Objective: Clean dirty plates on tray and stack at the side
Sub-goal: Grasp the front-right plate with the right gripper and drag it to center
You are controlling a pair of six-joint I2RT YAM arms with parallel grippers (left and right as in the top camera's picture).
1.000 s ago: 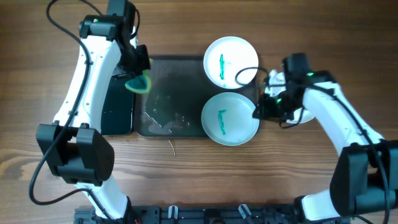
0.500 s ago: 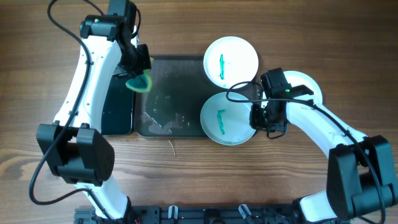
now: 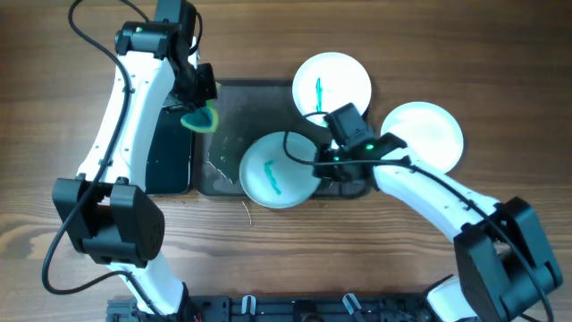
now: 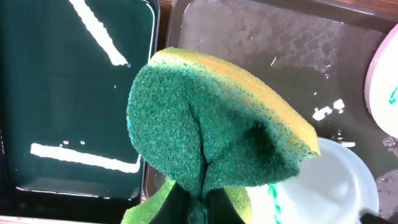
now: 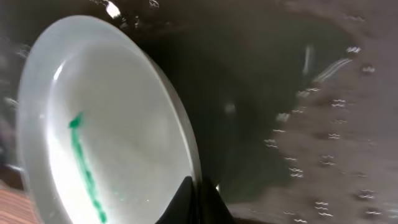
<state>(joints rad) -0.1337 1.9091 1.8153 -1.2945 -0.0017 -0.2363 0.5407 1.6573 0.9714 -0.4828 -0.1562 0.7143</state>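
The bench (image 3: 295, 259) is brown wood with long dark lines in it. A big dark grey tray (image 3: 237, 112) lies flat in the middle of the bench. The tray looks wet, with shiny drops on it. A shiny black tub (image 3: 174, 165) lies on the bench just beside the tray, on its left. The tub runs along a short side of the tray. A plain white plate (image 3: 424, 134) lies on the wood to the right of the tray, near its edge but not on it. A thin pale strand (image 3: 248, 213) lies on the bare wood just in front of the tray. A dark rail (image 3: 268, 309) runs along the near edge of the bench.
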